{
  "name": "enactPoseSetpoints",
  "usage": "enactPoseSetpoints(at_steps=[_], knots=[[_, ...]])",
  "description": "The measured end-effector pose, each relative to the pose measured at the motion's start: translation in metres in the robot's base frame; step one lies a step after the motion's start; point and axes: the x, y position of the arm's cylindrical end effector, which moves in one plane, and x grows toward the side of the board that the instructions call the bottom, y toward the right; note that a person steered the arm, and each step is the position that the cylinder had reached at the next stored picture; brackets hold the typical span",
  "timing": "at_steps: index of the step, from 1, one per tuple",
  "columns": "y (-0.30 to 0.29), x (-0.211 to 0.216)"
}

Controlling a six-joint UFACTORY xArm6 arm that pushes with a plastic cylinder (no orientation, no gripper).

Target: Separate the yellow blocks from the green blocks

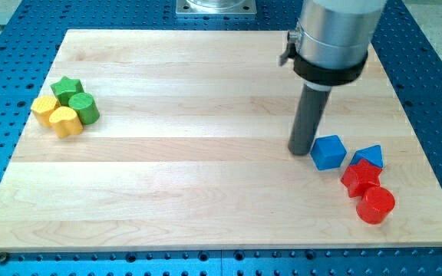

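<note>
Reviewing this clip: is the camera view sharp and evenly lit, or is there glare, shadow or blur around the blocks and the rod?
Camera view: evenly lit and sharp; the wooden board shows no strong glare. Soft short shadows sit under the yellow and green cluster. My tip stays crisp, just to the view's left of the blue cube; the arm's metal housing is cropped at the view's top.

My body: wide silver-grey cylinder, black band at base, small grey lug, maybe clamp screw; dark grey rod, my tip (301, 151).

Four blocks are sitting together, touching, near the board's (206, 115) left edge: star (67, 87) behind, cylinder (85, 109) to its right, hexagon (45, 110) left, heart (66, 121) in front. My tip (301, 149) is standing far right, just left of the cube (328, 152).
</note>
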Motion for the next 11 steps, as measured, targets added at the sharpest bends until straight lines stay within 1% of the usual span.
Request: enactPoseSetpoints(at_steps=[1,2,5,6,7,8,9,10,11], knots=[[0.026,0.005],[0.003,0.011],[-0.256,0.018],[-0.362,0.013],[-0.421,-0.022],[-0.431,-0.035],[-0.431,-0.071],[-0.425,-0.096],[-0.394,-0.084]])
